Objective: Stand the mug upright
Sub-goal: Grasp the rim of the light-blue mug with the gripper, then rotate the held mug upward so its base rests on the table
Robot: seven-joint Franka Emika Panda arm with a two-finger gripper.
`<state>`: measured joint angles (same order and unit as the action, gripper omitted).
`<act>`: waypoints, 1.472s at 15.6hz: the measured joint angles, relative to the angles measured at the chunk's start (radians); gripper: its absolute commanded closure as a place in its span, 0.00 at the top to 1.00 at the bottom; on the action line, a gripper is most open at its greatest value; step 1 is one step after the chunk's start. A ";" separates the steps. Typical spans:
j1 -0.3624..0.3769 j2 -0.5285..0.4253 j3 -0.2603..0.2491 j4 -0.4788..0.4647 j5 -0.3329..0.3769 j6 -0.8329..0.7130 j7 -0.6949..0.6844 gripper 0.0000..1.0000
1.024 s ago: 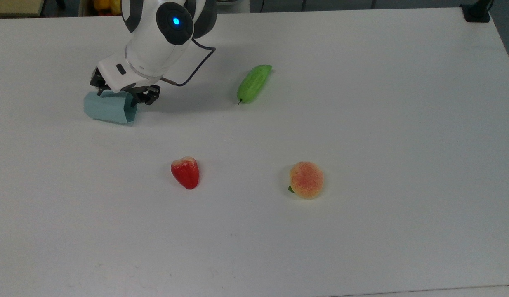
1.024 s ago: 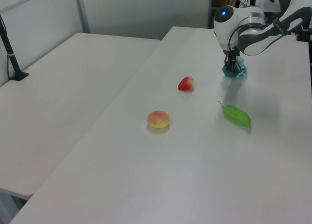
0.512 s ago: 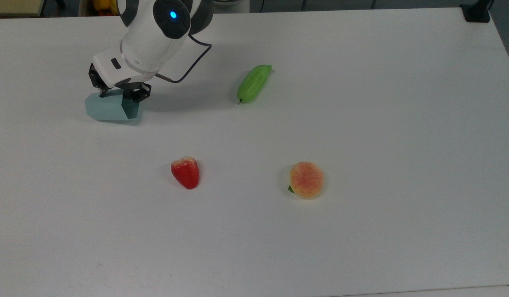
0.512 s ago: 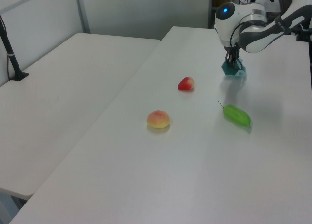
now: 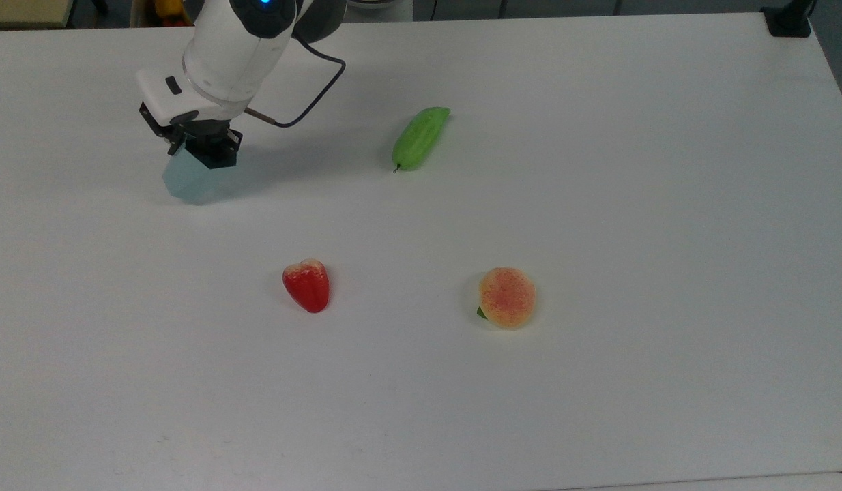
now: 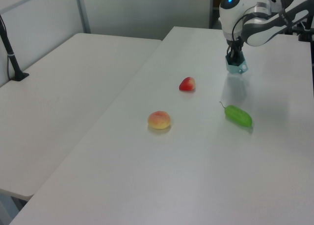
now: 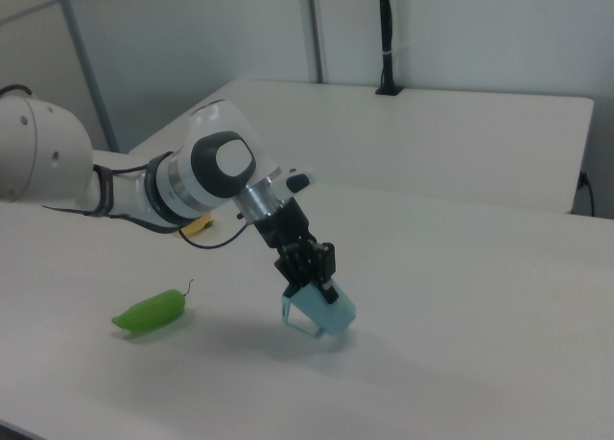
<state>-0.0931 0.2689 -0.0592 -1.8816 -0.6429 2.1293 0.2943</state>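
I have the hand (image 7: 312,272) pinching the mug (image 7: 322,310) by its rim, tilted and lifted off the counter (image 5: 598,204), well apart from the cucumber (image 5: 419,138). Such a thin edge grip could slip, dropping it sideways.

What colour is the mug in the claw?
Pale blue-green mug, plain, clearest in the right view.

There is one mug (image 5: 189,181), pale blue-green, right at the tips of the one gripper (image 5: 201,151). There is one green cucumber (image 5: 419,138), off to the side of the fingers. There is one red strawberry (image 5: 307,284) and one peach (image 5: 507,297), both well apart from the fingers. They all lie on one white table (image 5: 598,170). That makes three toy foods and one cup.
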 measured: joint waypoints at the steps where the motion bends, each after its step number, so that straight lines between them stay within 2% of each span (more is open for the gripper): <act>1: 0.000 -0.013 0.000 0.000 0.035 -0.001 -0.016 0.00; 5: 0.004 -0.089 0.007 0.018 0.266 -0.129 -0.216 0.00; 7: 0.007 -0.109 0.022 0.021 0.340 -0.185 -0.319 0.00; 14: 0.009 -0.055 0.053 0.012 0.525 -0.203 -0.661 0.00; 20: 0.005 -0.009 0.053 0.014 0.608 -0.153 -0.852 0.00; 21: 0.005 -0.003 0.053 0.014 0.610 -0.130 -0.863 0.06; 22: 0.005 0.004 0.053 0.014 0.610 -0.110 -0.868 0.24; 23: 0.005 0.010 0.053 0.015 0.611 -0.099 -0.875 0.73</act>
<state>-0.0881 0.2786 -0.0058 -1.8667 -0.0324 2.0305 -0.5809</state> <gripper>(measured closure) 0.907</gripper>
